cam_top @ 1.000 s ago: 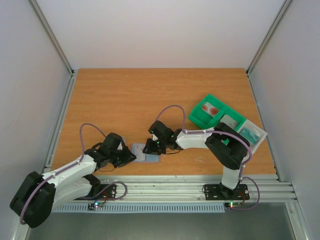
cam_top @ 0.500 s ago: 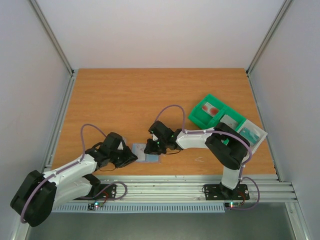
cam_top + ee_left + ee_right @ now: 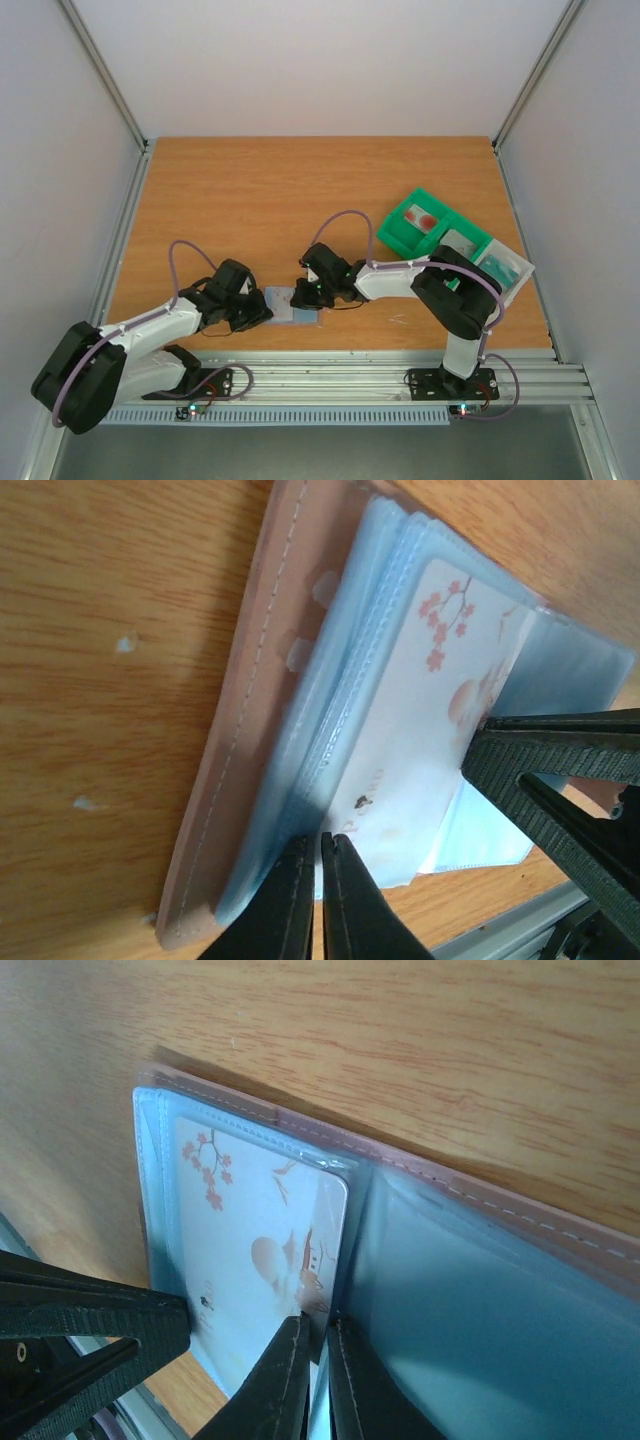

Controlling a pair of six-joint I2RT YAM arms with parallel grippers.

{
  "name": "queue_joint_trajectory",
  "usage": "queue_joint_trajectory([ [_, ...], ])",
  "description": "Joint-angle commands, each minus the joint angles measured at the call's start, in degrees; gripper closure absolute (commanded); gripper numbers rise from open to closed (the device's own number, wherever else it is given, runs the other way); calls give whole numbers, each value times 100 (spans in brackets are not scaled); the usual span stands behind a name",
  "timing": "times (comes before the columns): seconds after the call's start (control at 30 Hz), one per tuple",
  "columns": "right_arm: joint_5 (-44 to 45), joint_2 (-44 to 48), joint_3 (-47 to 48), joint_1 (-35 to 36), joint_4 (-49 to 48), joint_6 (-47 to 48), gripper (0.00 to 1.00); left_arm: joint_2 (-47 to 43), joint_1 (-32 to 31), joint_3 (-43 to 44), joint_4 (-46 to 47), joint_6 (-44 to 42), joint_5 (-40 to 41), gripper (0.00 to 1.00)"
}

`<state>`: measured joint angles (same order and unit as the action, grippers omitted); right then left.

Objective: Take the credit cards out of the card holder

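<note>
The left arm (image 3: 150, 325) has moved most: its rear link (the bulky one by the base) has risen and swung in closer behind the left tool (image 3: 258, 313). That has pushed the left tool a little further forward onto the edge of the card holder (image 3: 283, 303) just ahead of it. The right tool (image 3: 303, 295) has moved only slightly. Both tools have narrowed their jaws to a thin pinch on the holder's clear sleeves (image 3: 300, 780). A paler patch now shows between the two tools.

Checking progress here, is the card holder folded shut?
No, the card holder lies open, with a blossom-printed card showing inside it.
</note>
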<state>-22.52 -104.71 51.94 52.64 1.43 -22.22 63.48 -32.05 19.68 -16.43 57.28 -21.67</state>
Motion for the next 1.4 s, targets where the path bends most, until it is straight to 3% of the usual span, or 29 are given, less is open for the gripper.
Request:
queue_joint_trajectory([
  [0.0,-102,32,-137,-35,-204,-50,91,255,15,34,188,-79,81,96],
  [0.17,-162,-22,-219,-39,-476,-157,87,71,15,-101,194,43,146,97],
  [0.47,-219,-38,-384,-158,-725,-299,99,-10,15,-74,132,-100,110,96],
  [1.37,-604,537,-991,-426,-1247,-416,99,326,15,-52,348,-128,260,94],
])
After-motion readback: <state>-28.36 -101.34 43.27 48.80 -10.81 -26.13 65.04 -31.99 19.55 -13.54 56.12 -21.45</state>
